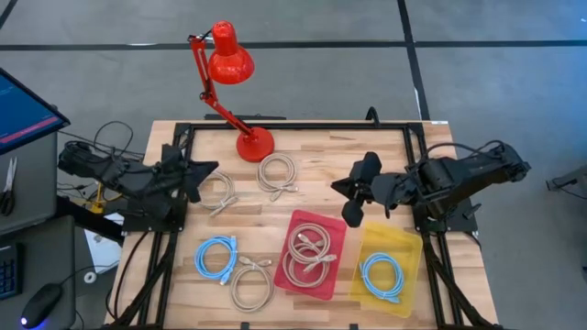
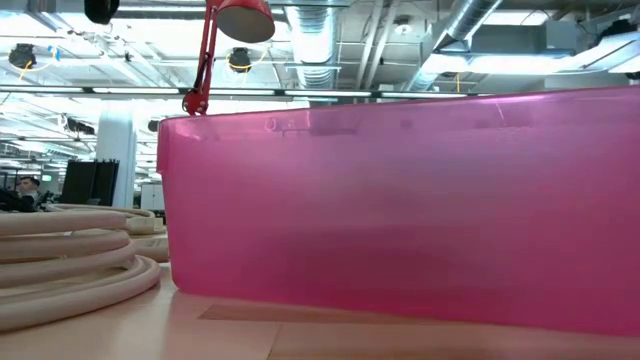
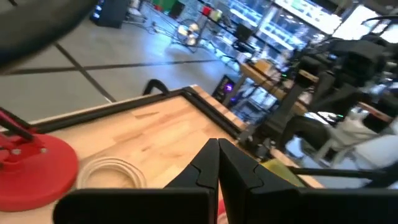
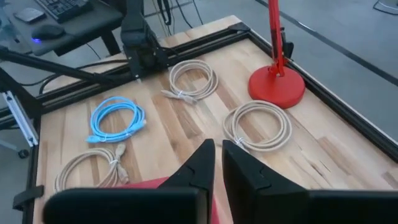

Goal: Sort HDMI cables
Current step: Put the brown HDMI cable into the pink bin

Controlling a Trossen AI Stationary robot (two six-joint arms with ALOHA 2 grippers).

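The high view shows three beige coils lying flat on the table point(image 1: 220, 192) point(image 1: 277, 174) point(image 1: 249, 282) and a light blue coil point(image 1: 216, 257). More beige coils lie in the red bin point(image 1: 310, 246), and another blue coil point(image 1: 381, 275) lies in the yellow bin. My left gripper point(image 1: 206, 170) point(image 3: 217, 149) is shut and hovers at the table's left side, beside the left beige coil. My right gripper point(image 1: 347, 197) point(image 4: 217, 149) is shut and raised over the red bin's far right corner, holding nothing.
A red desk lamp stands on its round base point(image 1: 255, 144) point(image 4: 277, 87) at the far middle of the table. The red bin point(image 1: 330, 275) point(image 2: 400, 220) and the yellow bin point(image 1: 404, 247) sit at the near right. A black frame rims the table point(image 1: 293, 126).
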